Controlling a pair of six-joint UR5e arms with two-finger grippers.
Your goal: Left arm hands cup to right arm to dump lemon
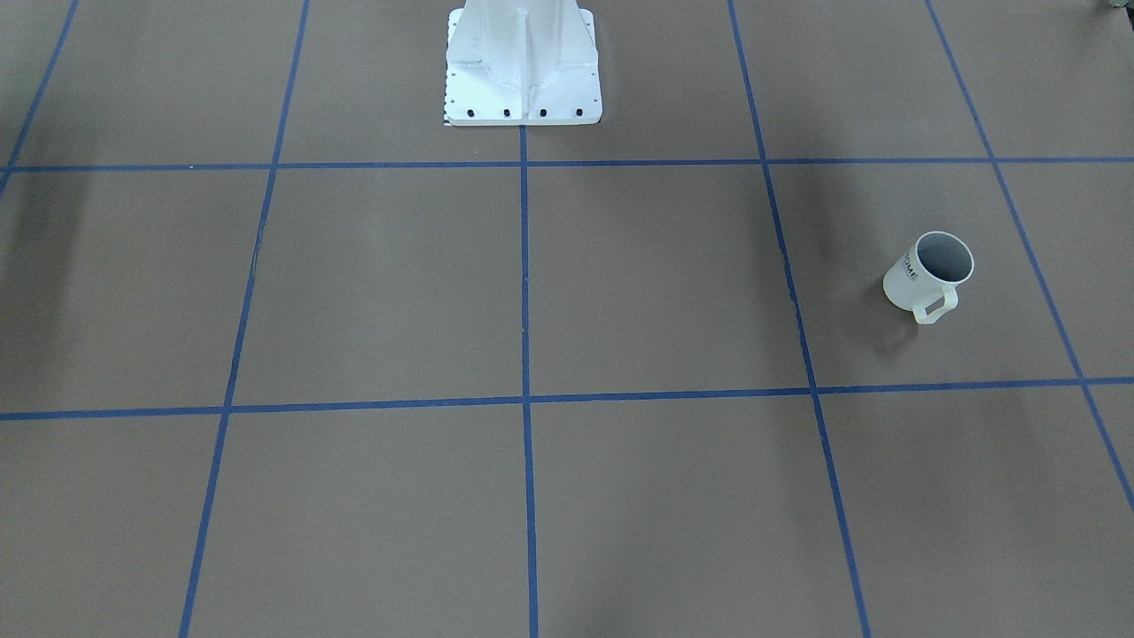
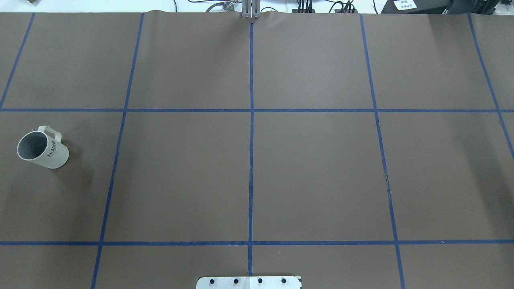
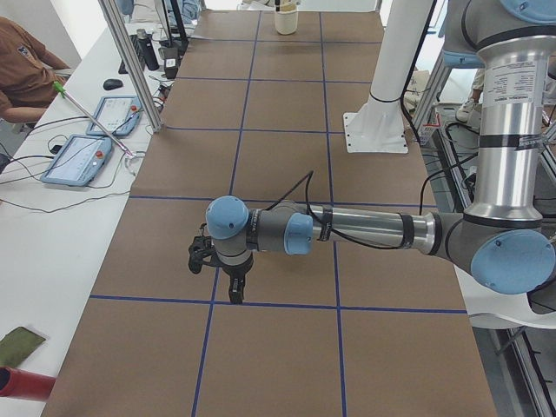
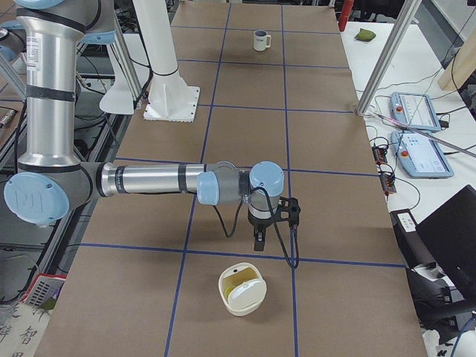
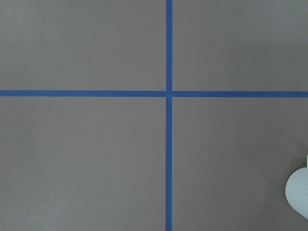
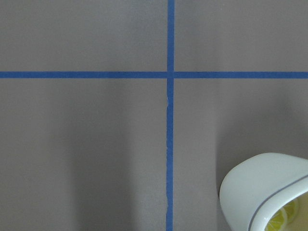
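Observation:
The cup point(image 1: 928, 276) is a cream-white mug with a dark grey inside and "HOME" on its side. It stands alone on the brown table and also shows in the overhead view point(image 2: 42, 149) and the exterior right view point(image 4: 260, 39). No lemon shows in it. Yellow lemon slices point(image 6: 284, 214) lie in a cream container point(image 4: 242, 288). My left gripper point(image 3: 233, 285) points down above the table; the arm hides the cup in that view. My right gripper point(image 4: 260, 236) hovers just beyond the container. I cannot tell whether either is open or shut.
Blue tape lines grid the table. The white pedestal base point(image 1: 523, 66) stands at the robot's side. A pale rounded edge point(image 5: 298, 188) shows at the left wrist view's lower right. Operator tablets point(image 4: 420, 134) and cables lie past the table's far edge.

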